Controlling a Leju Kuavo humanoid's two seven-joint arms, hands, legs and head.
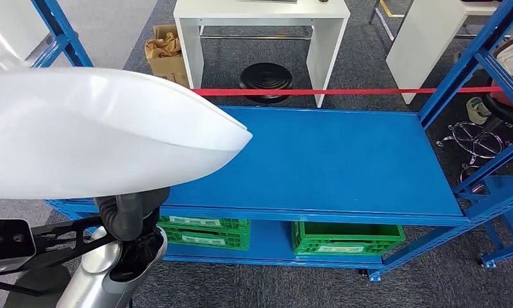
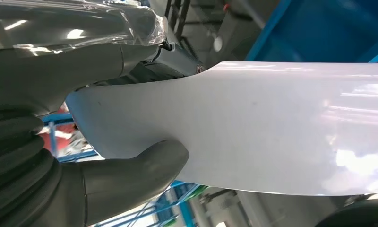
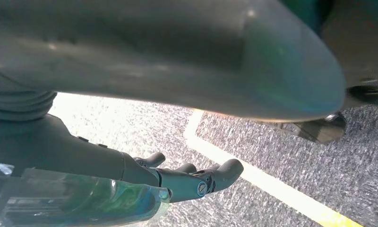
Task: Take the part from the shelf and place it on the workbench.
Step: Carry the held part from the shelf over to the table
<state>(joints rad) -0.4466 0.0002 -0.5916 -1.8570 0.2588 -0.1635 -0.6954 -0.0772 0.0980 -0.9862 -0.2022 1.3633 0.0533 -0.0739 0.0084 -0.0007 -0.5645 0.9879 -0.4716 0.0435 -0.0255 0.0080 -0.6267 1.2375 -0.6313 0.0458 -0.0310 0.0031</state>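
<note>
grey carpet underfoot; our left hand [image 2: 107, 184] grips the large glossy white curved panel [image 1: 100, 128] above the blue metal shelf [image 1: 344, 167]; right hand [image 3: 187, 177] hangs loose-fingered, holding nothing. carrying step; next we need the workbench.

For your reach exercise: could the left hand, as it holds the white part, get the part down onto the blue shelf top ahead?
Probably yes. The left hand grips the white part at its edge, and the part already overhangs the blue shelf top, whose surface ahead looks bare. The part hides the near left corner, so that spot is uncertain.
</note>
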